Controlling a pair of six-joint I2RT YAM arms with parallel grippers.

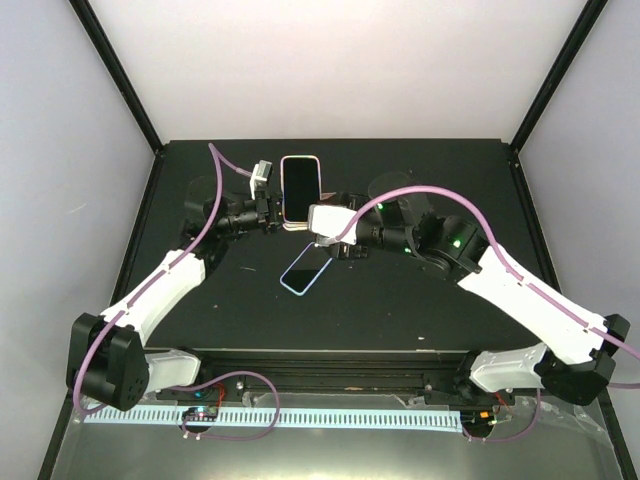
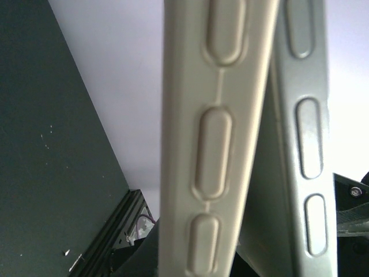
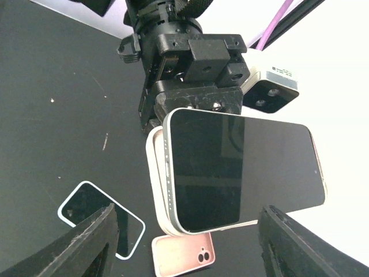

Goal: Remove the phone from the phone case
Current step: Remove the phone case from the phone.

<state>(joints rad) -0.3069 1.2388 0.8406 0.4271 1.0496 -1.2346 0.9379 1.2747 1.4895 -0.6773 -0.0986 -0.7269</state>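
Altogether three phone-like items show. One phone [image 3: 242, 167] with a dark screen sits partly in one cream phone case [image 3: 153, 173]. One second phone [image 3: 99, 214] with a pale rim lies flat, screen up. One pink piece [image 3: 183, 255] with camera lenses lies near it; whether it is a phone or a bare case I cannot tell.

The phone and phone case are held above the tabletop [image 1: 400, 320], and the phone's near corner is lifted clear of the case rim. The left gripper [image 3: 199, 107] reaches in from the left with its forearm low, its jaws pinching a long edge of the phone case. The right gripper [image 3: 189, 219] faces it from the other side, its jaws spread wide on either side of the phone and not touching it.

The tabletop is matte black and lightly scuffed. Pale walls [image 1: 350, 70] and black frame bars [image 1: 120, 75] enclose it.
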